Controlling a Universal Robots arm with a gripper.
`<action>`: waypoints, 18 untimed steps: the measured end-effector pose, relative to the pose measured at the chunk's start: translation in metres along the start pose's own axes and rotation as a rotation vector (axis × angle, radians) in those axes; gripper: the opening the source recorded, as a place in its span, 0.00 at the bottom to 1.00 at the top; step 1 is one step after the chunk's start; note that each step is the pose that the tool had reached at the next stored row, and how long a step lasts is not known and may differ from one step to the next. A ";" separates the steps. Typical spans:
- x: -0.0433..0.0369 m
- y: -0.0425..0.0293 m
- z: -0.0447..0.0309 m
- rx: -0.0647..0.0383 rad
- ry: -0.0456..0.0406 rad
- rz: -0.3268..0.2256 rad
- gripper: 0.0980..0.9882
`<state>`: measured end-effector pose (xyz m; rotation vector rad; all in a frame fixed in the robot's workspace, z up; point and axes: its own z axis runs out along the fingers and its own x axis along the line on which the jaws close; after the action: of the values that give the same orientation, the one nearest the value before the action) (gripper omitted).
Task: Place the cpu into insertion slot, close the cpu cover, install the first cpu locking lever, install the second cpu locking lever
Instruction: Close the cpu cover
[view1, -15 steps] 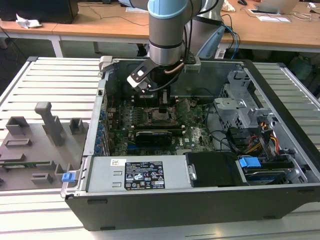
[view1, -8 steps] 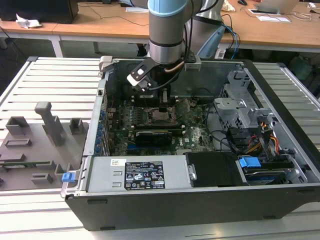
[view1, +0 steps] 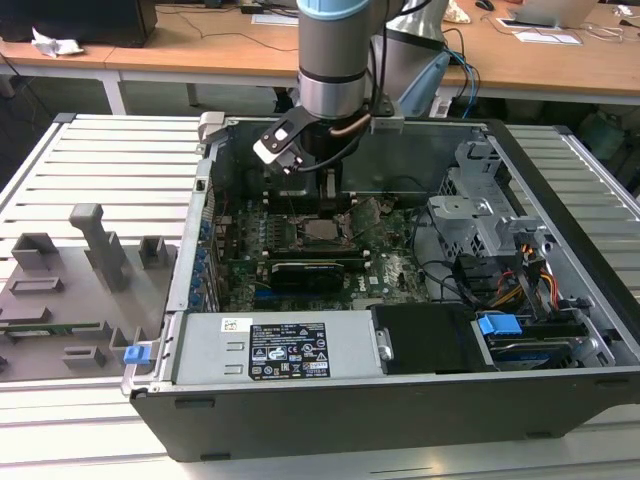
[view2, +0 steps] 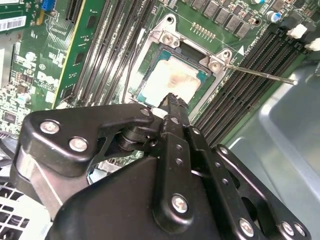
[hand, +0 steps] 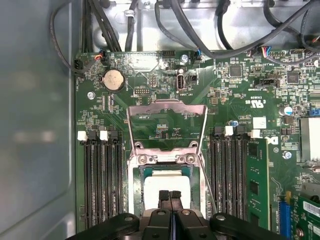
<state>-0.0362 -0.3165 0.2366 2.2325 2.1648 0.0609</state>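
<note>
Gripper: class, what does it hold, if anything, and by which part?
Nothing is held: the gripper is shut with its fingers together, above the cpu lying in its socket.

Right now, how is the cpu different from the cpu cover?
The cpu is a solid pale square; the cpu cover is a grey frame with an open middle. The cpu lies flat; the cpu cover is swung open, off it. Both are squarish.

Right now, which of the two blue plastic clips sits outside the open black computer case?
The small blue clip at the exterior view's left, beside the grey fixture tray; the larger blue clip sits inside the case.
</note>
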 end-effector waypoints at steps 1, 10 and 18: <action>0.0000 0.0001 -0.0016 0.000 0.0000 0.000 0.01; 0.0001 0.0008 -0.0151 0.000 -0.0001 0.000 0.01; 0.0002 0.0012 -0.0232 0.000 0.0002 0.000 0.01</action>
<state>-0.0362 -0.3164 0.2598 2.2324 2.1649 0.0612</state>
